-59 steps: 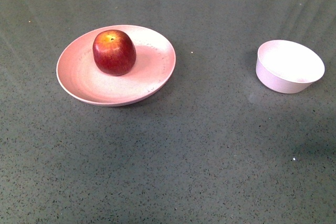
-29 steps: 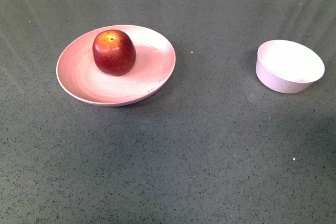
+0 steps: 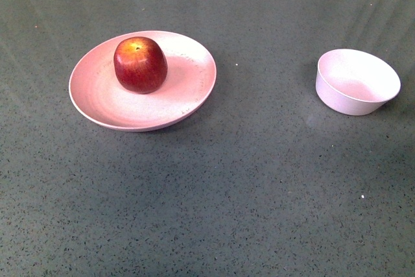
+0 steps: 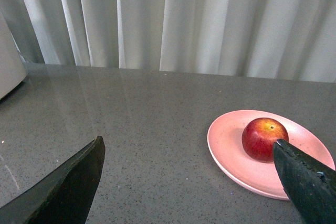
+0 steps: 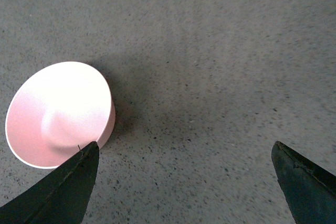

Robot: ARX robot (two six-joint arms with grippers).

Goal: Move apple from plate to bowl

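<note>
Apple (image 3: 140,64) sits on the plate (image 3: 97,98), well left of the bowl (image 3: 337,98), ahead of my left jaws, the nearer pair. Left jaws and right jaws gape, empty.

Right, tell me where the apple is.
In the front view the apple sits on the plate, slightly back of its centre, on the left; the bowl stands apart, well to the right.
</note>
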